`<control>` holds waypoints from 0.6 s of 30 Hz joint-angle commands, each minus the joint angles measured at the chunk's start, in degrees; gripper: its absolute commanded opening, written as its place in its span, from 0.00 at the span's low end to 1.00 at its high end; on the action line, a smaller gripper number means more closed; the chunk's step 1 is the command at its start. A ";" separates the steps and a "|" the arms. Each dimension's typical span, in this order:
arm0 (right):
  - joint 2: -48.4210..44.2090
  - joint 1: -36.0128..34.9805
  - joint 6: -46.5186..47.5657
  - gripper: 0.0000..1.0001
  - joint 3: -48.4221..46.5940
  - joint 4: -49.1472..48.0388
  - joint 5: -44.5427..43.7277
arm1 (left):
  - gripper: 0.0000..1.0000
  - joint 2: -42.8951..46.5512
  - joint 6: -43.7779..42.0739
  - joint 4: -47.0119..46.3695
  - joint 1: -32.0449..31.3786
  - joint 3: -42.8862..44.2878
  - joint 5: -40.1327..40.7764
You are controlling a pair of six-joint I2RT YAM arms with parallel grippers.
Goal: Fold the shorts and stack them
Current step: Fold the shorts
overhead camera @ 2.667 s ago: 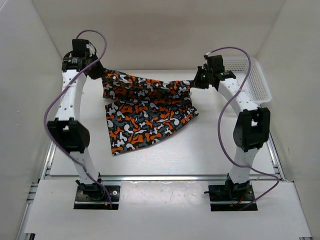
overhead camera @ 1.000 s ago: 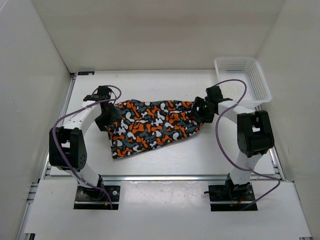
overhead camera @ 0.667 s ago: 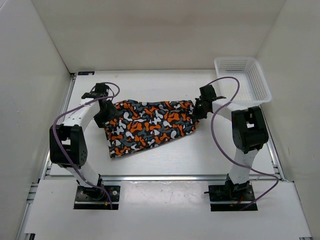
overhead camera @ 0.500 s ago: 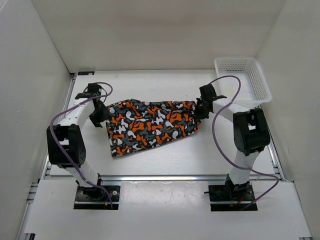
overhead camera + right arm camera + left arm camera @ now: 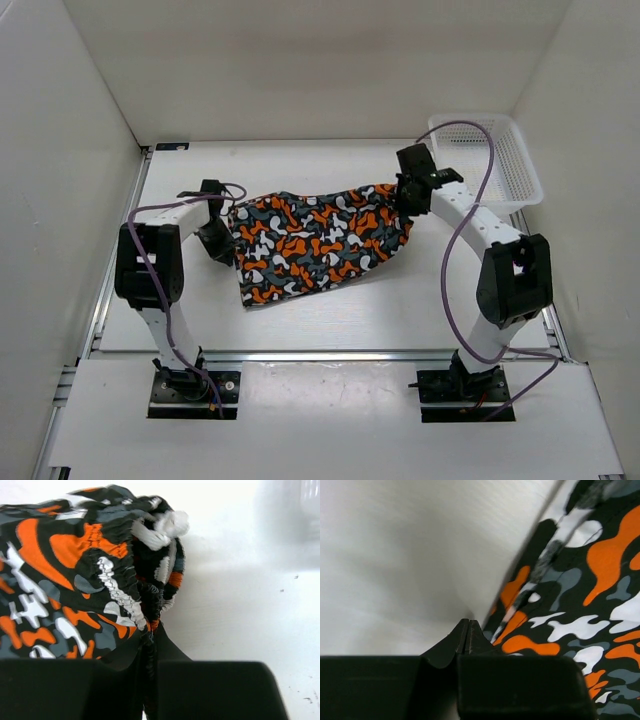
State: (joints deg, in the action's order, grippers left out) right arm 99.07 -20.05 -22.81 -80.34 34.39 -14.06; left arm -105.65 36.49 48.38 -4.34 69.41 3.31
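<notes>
The shorts (image 5: 320, 240), printed in orange, black, grey and white, lie bunched in a rough band across the middle of the table. My right gripper (image 5: 405, 197) is shut on the gathered elastic waistband at their right end; in the right wrist view the cloth (image 5: 75, 580) is pinched between the closed jaws (image 5: 150, 627). My left gripper (image 5: 218, 240) is low at the shorts' left edge. In the left wrist view its jaws (image 5: 468, 623) are pressed together on the bare table, with the cloth edge (image 5: 580, 605) just to their right and nothing seen between them.
A white mesh basket (image 5: 490, 150) stands at the back right corner, just behind the right arm. White walls enclose the table on the left, back and right. A metal rail runs along the near edge (image 5: 320, 353).
The shorts were lowered from hanging between both grippers onto the table. In the last half second the right gripper drew them to the right and back; the left gripper moved right beside their left edge.
</notes>
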 commanded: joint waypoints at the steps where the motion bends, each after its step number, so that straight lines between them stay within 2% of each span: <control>1: -2.12 -3.58 2.41 0.00 -7.72 4.53 -5.87 | 0.10 -1.75 0.69 -3.02 -0.32 2.58 -2.61; 7: 4.36 -14.81 2.42 0.00 -21.93 13.24 -13.88 | 0.10 -4.39 -0.45 -4.08 -0.85 4.33 -4.54; 13: 12.97 -23.88 1.19 0.00 -32.24 15.00 -11.70 | 0.10 -3.70 -0.46 -4.08 -0.85 4.33 -4.54; 18: 22.73 -31.53 0.66 0.00 -45.95 16.15 -10.46 | 0.10 -2.55 -0.46 -4.08 -0.85 3.81 -4.54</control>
State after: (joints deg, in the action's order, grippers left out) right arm 118.48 -48.64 -21.98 -120.27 48.53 -25.04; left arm -109.45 36.27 45.91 -4.99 72.79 -0.69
